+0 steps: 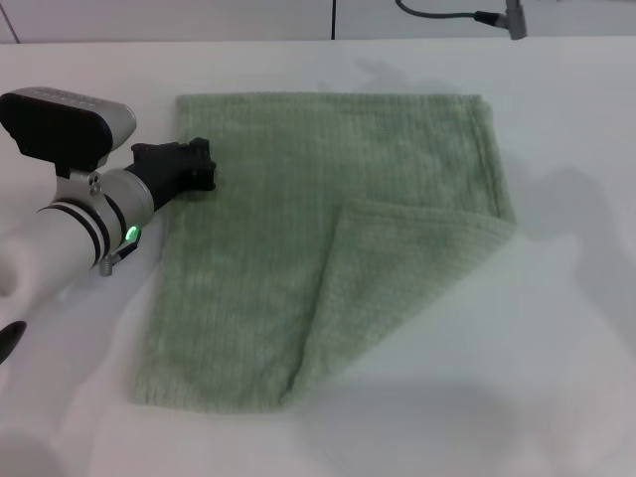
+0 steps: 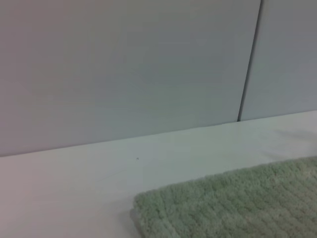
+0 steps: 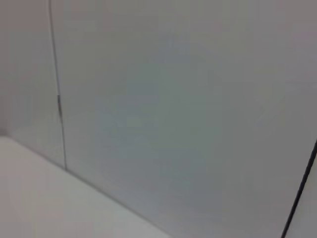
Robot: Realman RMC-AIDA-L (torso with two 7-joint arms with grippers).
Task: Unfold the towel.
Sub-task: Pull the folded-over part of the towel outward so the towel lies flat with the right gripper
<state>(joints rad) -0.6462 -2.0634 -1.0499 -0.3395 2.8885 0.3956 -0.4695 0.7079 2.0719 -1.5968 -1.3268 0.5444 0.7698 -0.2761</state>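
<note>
The pale sage-green towel (image 1: 298,248) lies flat on the white table in the head view. Its near right corner is folded over toward the middle as a triangular flap (image 1: 397,288). My left gripper (image 1: 204,169) rests low over the towel's far left edge, black fingers pointing onto the cloth. The left wrist view shows a towel corner (image 2: 223,208) close below the camera. My right gripper is out of view; the right wrist view shows only a wall and a strip of the white table.
The white table (image 1: 566,348) extends around the towel on all sides. A grey wall panel (image 2: 124,69) stands behind the table. A cable and connector (image 1: 497,15) show at the top edge of the head view, right of centre.
</note>
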